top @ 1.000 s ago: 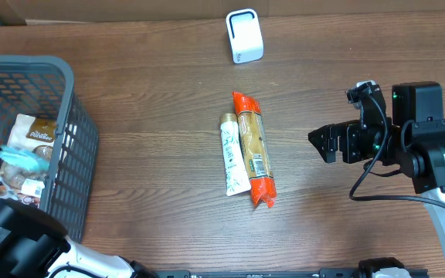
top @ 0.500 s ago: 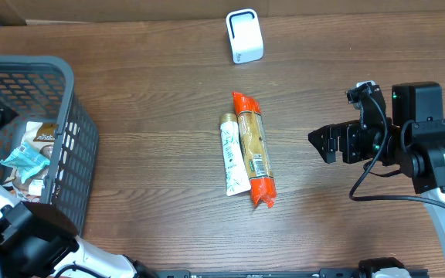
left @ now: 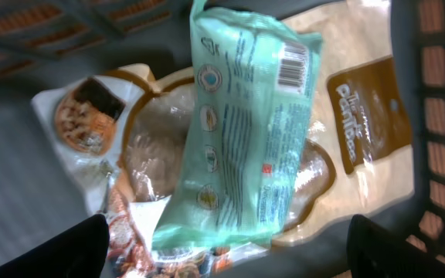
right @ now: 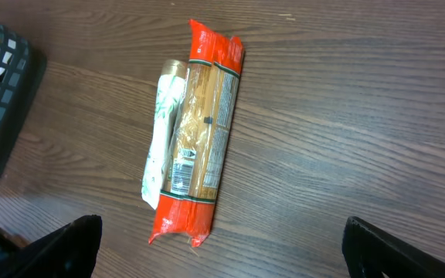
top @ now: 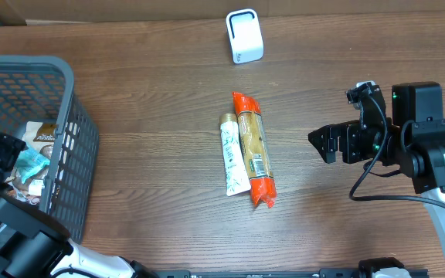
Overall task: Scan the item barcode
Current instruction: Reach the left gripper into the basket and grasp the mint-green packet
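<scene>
A white barcode scanner [top: 244, 35] stands at the back of the table. Mid-table, an orange packet [top: 253, 150] [right: 203, 147] lies beside a white-green tube [top: 231, 154] [right: 161, 143]. Inside the grey basket [top: 64, 85], my left gripper [top: 2, 150] [left: 226, 255] hangs open over a teal packet [left: 246, 131] [top: 29, 162]. That packet lies barcode up on brown snack bags [left: 361, 116], its near end between my dark fingers [left: 68, 251]. To the right of the orange packet, my right gripper [top: 327, 143] [right: 226, 251] stands open with nothing in it.
The basket sits at the table's left edge and holds several packets; its mesh wall [left: 439, 116] runs close along the right of my left gripper. A cardboard wall [top: 130, 9] borders the back of the wooden table [top: 153, 116].
My left gripper has opened from shut and dropped lower into the basket, toward the teal packet. The right arm and the items mid-table have not moved.
</scene>
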